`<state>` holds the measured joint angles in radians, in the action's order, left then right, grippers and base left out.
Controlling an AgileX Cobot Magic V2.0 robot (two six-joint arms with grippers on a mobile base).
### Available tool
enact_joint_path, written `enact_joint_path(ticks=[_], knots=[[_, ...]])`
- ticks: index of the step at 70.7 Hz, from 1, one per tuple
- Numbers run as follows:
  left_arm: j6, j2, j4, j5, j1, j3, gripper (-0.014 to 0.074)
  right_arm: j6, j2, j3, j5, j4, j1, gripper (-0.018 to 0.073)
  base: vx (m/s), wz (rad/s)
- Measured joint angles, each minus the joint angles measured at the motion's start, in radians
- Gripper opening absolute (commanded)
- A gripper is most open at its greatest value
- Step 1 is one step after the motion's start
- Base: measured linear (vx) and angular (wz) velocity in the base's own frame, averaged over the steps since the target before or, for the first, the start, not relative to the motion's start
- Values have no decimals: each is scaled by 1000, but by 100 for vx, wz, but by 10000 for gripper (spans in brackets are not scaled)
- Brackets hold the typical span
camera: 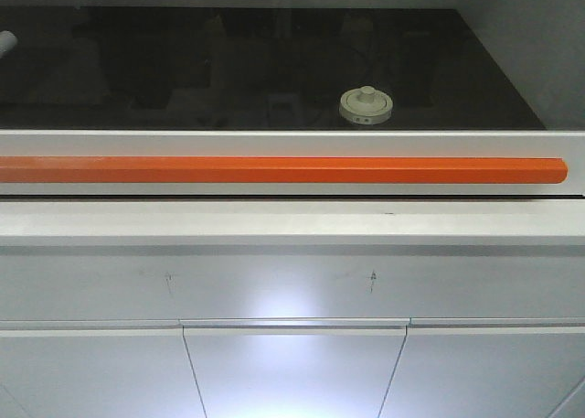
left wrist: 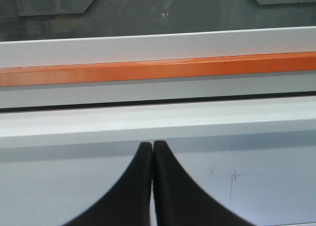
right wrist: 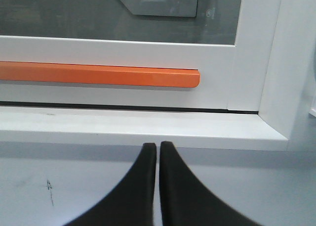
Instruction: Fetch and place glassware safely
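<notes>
Glassware (camera: pixel 366 106): one small squat jar, seen in the front view only. It has a cream-white round lid (camera: pixel 366 101) with a central knob and a small mark on the rim facing the camera. The clear body beneath is barely discernible.

Location: upright on the black worktop (camera: pixel 164 80), right of centre and near its front edge, behind the glass pane (camera: pixel 274 34) of a white-framed sash. Nothing touches it.

Sash frame (camera: pixel 274 144): a white lower rail carrying a long orange handle bar (camera: pixel 274 169) set horizontally. In the right wrist view the bar's right end stops short of the frame's corner. A thin dark line runs under the rail, with a white ledge (camera: pixel 274 221) below that.

Cabinet front (camera: pixel 292 372): pale panels under the ledge, with two small dark marks on the strip above them.

Left tool (left wrist: pixel 152 146): black fingers pressed together with the tips meeting and nothing between them. It points at the ledge below the orange bar, apart from both.

Right tool (right wrist: pixel 158 147): black fingers closed to a hairline slit, holding nothing. It is aimed at the ledge near the bar's right end, clear of it.
</notes>
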<state>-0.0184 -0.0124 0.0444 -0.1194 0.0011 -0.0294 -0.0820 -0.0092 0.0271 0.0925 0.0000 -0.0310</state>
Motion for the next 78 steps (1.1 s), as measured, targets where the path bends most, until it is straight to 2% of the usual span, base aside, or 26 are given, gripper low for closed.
enact_joint_path(ticks=[78], knots=[[0, 0, 0, 0, 0, 0, -7, 0, 0, 0, 0, 0, 0, -3, 0, 0]])
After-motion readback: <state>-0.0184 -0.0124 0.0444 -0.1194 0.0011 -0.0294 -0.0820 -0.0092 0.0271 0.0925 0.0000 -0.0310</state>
